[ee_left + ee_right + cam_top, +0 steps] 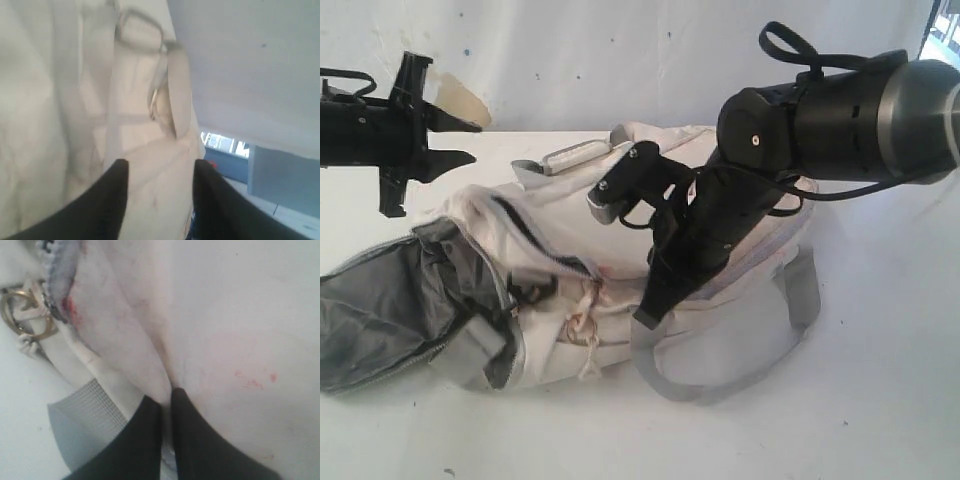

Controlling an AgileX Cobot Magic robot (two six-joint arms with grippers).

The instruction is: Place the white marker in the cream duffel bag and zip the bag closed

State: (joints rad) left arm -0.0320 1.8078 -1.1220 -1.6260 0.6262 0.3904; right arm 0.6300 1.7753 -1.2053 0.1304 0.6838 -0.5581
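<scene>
Here, a white counter [880, 400] is seen, smudged in places and backed by a white wall [620, 60] flecked with small dark specks. Past the wall's edge, a bright window-like opening [222, 142] is caught in the left wrist view.

The bag [570, 200], of cream cloth, is spread across the middle of the counter. Its left end is unzipped and pulled wide, so that the grey lining [370, 320] is exposed along the open zip [525, 235]. A grey strap [805, 290] is looped round its right end, and a brass ring [20, 310] on a white band is seen at its front. Faint red stains [252, 382] are marked on the cloth. The marker cannot be made out in any view.

The left arm is held level at the upper left of the exterior view, apart from the bag and pointed to the right. The left claw [458, 141] is released, its fingers [112, 195] spread with nothing between them.

The right arm is reached in from the upper right and bent steeply down over the bag. The right claw [645, 312] is clenched at the bag's front, near the grey strap, and a thin fold of cloth appears to be pinched between its fingertips [147, 412].
</scene>
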